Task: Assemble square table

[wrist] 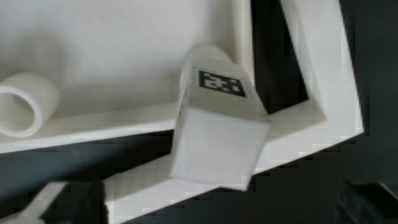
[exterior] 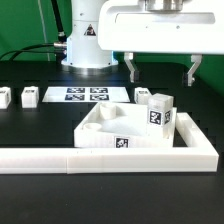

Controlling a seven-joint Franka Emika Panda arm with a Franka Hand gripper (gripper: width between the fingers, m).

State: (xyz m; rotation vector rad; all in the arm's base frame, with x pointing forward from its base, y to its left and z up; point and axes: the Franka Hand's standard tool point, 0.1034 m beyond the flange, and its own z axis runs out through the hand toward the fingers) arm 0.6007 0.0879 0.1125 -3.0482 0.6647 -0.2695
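Hanging wide apart, the two fingers point(exterior: 131, 68) of the gripper point(exterior: 162, 74) hold nothing: jaws fully spread, empty gap between them, up above the parts and clear of all of them. Right under that gap stands an upright leg block point(exterior: 160, 110), its black-and-white tag facing the exterior camera, neither finger touching it. In the wrist view the same leg block point(wrist: 222, 140) fills the centre with its tag near the upper end; the dark shapes at the frame edge on either side are too blurred to read. The block stands at the near corner of the square slab point(exterior: 100, 137), on the exterior view's right; cannot tell if it is seated in a socket. Two round sockets show open at the slab's corners on the exterior view's left, and a slab tag point(exterior: 122, 143) is on the front side. The L-shaped rail point(exterior: 60, 158) runs just in front of the slab and turns up along its right side, with the slab lying in that corner. Just behind is a second leg block point(exterior: 142, 96). Further left the marker board point(exterior: 85, 95) lies flat on the black table point(exterior: 30, 125), then two small leg blocks point(exterior: 29, 97) near the left edge, well apart from the slab.
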